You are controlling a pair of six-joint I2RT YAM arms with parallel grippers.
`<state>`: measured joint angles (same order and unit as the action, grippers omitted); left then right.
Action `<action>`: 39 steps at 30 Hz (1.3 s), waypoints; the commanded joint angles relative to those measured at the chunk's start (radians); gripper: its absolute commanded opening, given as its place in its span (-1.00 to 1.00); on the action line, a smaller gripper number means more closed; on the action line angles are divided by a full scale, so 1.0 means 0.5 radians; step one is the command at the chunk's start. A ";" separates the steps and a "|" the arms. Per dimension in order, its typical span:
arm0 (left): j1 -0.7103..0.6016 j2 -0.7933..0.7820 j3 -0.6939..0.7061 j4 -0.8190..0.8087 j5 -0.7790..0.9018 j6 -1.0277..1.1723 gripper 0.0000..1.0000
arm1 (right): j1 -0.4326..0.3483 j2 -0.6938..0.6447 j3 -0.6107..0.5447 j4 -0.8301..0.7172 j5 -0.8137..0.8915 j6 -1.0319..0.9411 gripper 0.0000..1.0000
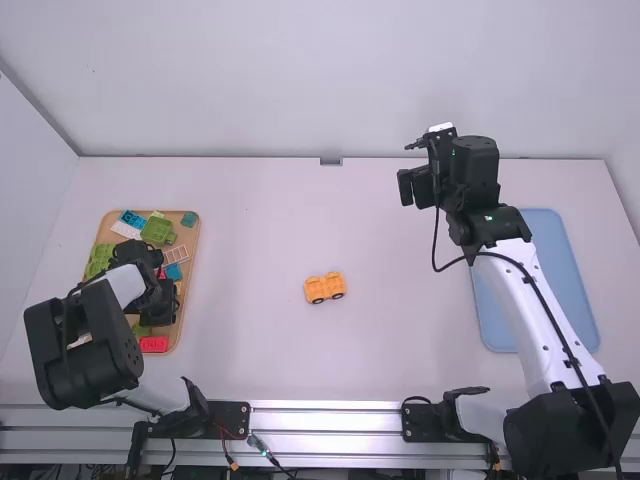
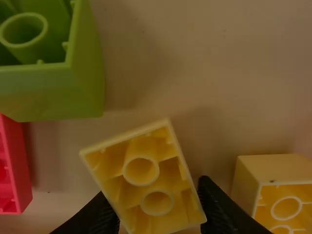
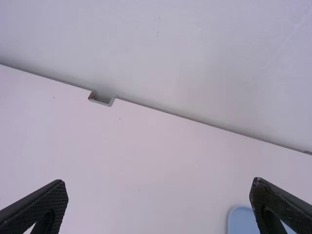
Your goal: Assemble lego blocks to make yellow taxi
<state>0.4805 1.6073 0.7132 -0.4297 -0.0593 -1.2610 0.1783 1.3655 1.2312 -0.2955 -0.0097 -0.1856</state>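
Note:
A yellow-orange vehicle piece with dark wheels (image 1: 325, 288) stands mid-table. My left gripper (image 1: 158, 300) is low over the wooden tray (image 1: 191, 240). In the left wrist view, my left gripper (image 2: 158, 209) is part open around a yellow brick (image 2: 157, 204), which is tilted with its hollow underside toward the camera. Another yellow brick (image 2: 273, 170) lies to one side of it, apart. My right gripper (image 1: 412, 187) hangs above the far right of the table; in the right wrist view, the right gripper (image 3: 159, 190) has its fingers wide apart and nothing between them.
Around the brick between my left fingers lie a green brick (image 2: 87, 90) and a pink-red one (image 2: 14, 165). The tray also holds a blue brick (image 1: 132, 218), green pieces (image 1: 158, 231) and a red brick (image 1: 153, 344). A blue tray (image 1: 565, 275) lies beneath and beside the right arm.

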 commanded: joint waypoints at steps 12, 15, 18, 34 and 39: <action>-0.005 0.024 -0.049 -0.066 -0.040 -0.246 0.23 | -0.002 0.011 0.062 -0.003 0.008 0.010 0.98; -0.005 0.024 -0.049 -0.063 -0.048 -0.240 0.12 | -0.001 0.011 0.062 -0.002 0.008 0.009 0.97; -0.005 0.024 -0.049 -0.063 -0.074 -0.245 0.02 | -0.002 0.011 0.062 -0.002 0.008 0.009 0.98; -0.005 0.024 -0.049 -0.028 -0.140 -0.237 0.06 | -0.002 0.011 0.062 -0.008 0.007 0.009 0.98; -0.005 0.024 -0.049 -0.001 -0.134 -0.165 -0.20 | -0.001 0.011 0.062 -0.008 0.008 0.010 0.98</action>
<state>0.4805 1.6062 0.7101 -0.4309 -0.1162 -1.3647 0.1783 1.3651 1.2312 -0.2985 -0.0086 -0.1867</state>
